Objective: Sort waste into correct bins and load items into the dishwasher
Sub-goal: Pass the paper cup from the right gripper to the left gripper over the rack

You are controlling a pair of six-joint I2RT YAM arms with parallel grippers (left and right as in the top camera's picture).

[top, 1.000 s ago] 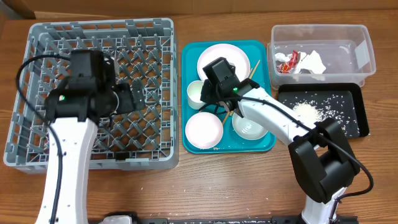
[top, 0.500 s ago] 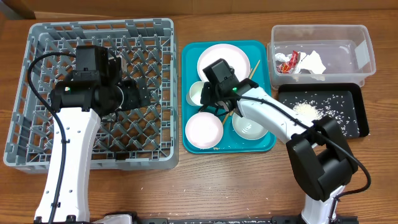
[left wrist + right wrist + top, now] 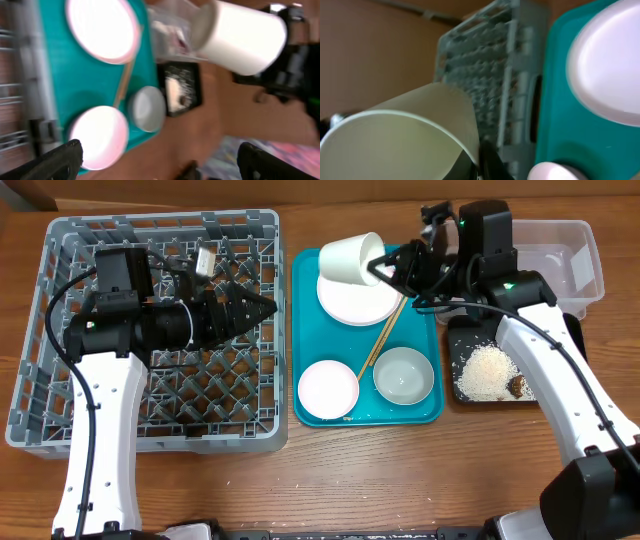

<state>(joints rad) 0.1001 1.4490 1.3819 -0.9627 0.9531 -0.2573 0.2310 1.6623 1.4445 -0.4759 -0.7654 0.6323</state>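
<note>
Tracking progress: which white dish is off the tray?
The cup, held sideways by the right gripper; plate and both bowls lie on the teal tray.

White-shelled arms [image 3: 100, 430] with black joints [image 3: 120, 328] and looping black cables [image 3: 55, 288].

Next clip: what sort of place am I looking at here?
Probably a lab bench staged as a dish-clearing station, not a real kitchen: a bare wooden table, a grey dish rack, and a teal tray holding bowls, with robot arms working over it.
</note>
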